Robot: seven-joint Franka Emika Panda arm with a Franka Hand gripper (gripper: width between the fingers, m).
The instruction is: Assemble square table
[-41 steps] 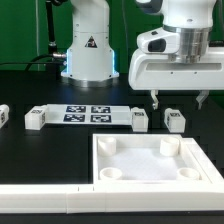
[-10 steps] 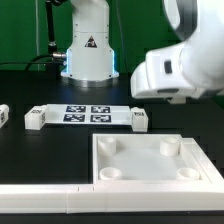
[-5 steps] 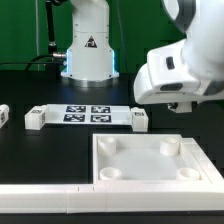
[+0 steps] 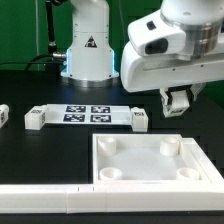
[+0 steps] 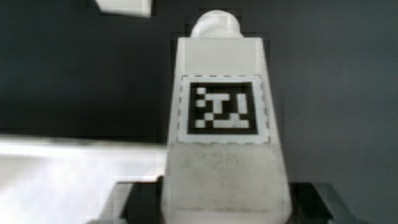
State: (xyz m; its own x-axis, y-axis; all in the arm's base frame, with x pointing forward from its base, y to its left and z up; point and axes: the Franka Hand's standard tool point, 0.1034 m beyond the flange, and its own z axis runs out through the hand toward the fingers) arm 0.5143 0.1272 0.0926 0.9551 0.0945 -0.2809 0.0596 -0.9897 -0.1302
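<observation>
The white square tabletop [image 4: 110,148] lies upside up at the front right, with its raised rim and round corner sockets showing. My gripper [image 4: 179,101] hangs above the table just behind the tabletop's far right corner, shut on a white leg [image 4: 182,99]. In the wrist view this leg [image 5: 222,95] stands out between the dark fingers [image 5: 135,200], its black-white tag facing the camera and its rounded tip pointing away. Two more legs [image 4: 35,118] [image 4: 138,119] lie at either end of the marker board [image 4: 87,113].
A third loose leg [image 4: 3,113] lies at the exterior view's left edge. A long white border bar [image 4: 40,195] runs along the front. The robot's base [image 4: 88,55] stands at the back. A white part [image 5: 125,6] shows at the wrist view's edge.
The leg that lay behind the tabletop's right corner is off the table and in my gripper. Over the last second the arm swung back from a tilt and rose.
</observation>
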